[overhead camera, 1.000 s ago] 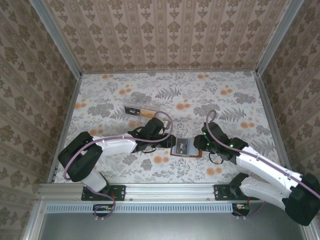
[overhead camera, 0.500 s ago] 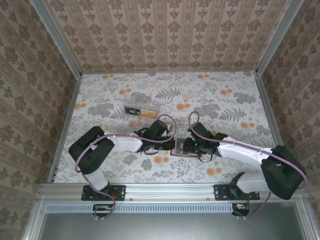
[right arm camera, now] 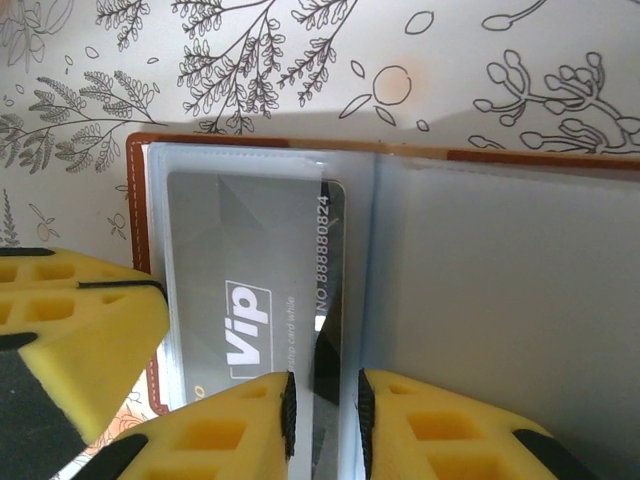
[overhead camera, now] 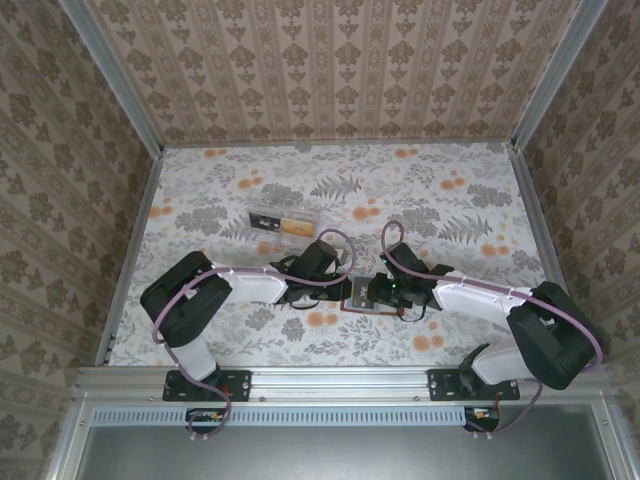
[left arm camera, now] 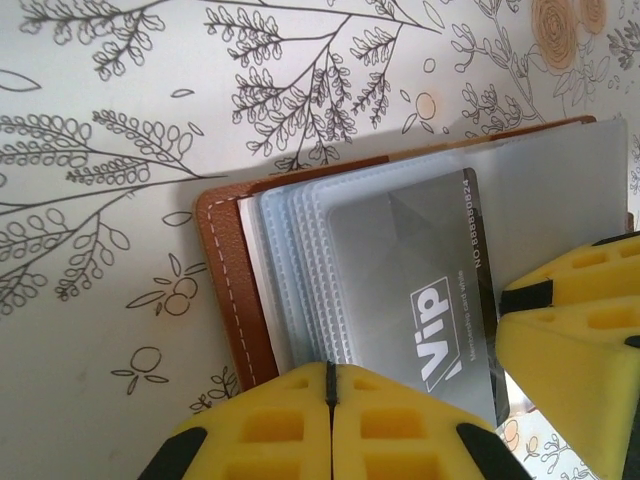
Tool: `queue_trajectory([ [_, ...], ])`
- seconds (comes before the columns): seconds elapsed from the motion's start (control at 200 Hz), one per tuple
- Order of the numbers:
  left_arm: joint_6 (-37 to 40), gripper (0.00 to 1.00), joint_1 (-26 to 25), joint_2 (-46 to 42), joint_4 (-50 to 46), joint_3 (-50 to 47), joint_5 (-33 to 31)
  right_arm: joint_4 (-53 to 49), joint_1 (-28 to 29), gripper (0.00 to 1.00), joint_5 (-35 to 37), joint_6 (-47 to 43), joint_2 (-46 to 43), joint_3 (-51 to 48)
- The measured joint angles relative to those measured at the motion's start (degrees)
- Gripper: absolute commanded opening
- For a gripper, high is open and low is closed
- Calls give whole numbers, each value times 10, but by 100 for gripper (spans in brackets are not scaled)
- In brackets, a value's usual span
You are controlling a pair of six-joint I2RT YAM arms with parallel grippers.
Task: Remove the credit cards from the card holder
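- Since 1 second ago, the right gripper [overhead camera: 373,292] has been brought leftward over the card holder [overhead camera: 362,307], and the right arm's elbow has been swung inward to the left. The left gripper [overhead camera: 346,289] has been lowered on the opposite side.
- The card holder is seen lying open and flat on the floral table [overhead camera: 450,200], toward the near edge at the middle, between the 2 grippers.
- In the left wrist view, its brown stitched rim is seen on the left, with a stack of clear sleeves [left arm camera: 290,270] fanned just inside it.
- 1 grey credit card [right arm camera: 250,300], marked "Vip", is seen lodged in the uppermost sleeve.
- The left gripper's fingers [left arm camera: 260,430] are pressed fully together, with no gap between them, at the holder's edge. Whether a sleeve is pinched there cannot be told.
- The right gripper's fingers [right arm camera: 430,420] are still apart and closing, and the long edge of the grey credit card is seen between them, not yet clamped.
- A clear plastic box [overhead camera: 285,222] is seen well apart from the holder, behind the left arm, with a tan object inside it.
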Motion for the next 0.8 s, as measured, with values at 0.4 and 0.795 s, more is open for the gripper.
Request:
queue_trajectory([
  [0.4, 0, 6, -4, 3, -3, 5, -3, 18, -15, 22, -19, 3, 1, -16],
  [0.795, 0, 6, -7, 6, -10, 11, -9, 55, -30, 12, -48, 15, 1, -37],
])
